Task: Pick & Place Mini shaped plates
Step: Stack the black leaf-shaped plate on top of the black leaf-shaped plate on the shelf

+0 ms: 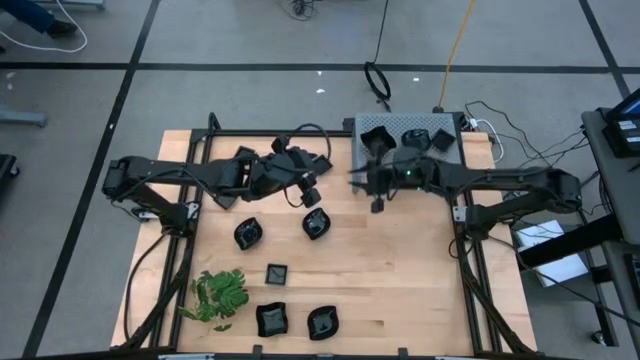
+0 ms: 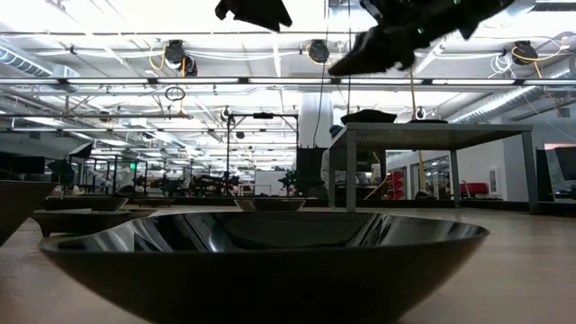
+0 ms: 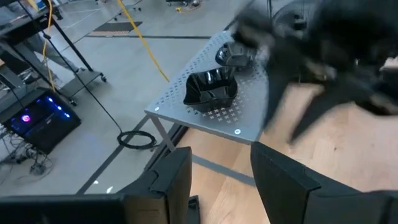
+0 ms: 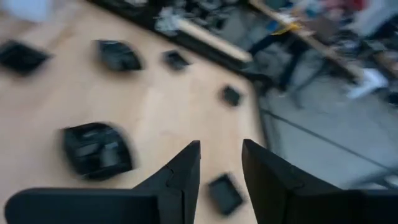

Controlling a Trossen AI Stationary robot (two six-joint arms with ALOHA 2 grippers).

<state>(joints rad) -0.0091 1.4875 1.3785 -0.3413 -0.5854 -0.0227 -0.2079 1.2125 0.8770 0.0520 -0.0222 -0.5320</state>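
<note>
High view counts eight glossy black mini shaped plates [image 1: 248,234] loose on the wooden counter [image 1: 400,280], three more on the grey perforated box [image 1: 455,122], and one green sprig [image 1: 219,295]. Both arms meet mid-counter: the left claw [image 1: 311,196] has its fingers partly spread and empty, while the right claw [image 1: 377,204] stands partly apart, also empty. Only the low view shows a plate's [image 2: 261,261] shallow bowl and raised rim side-on; the left wrist view shows a wavy-edged dish [image 3: 211,90] on the box.
</note>
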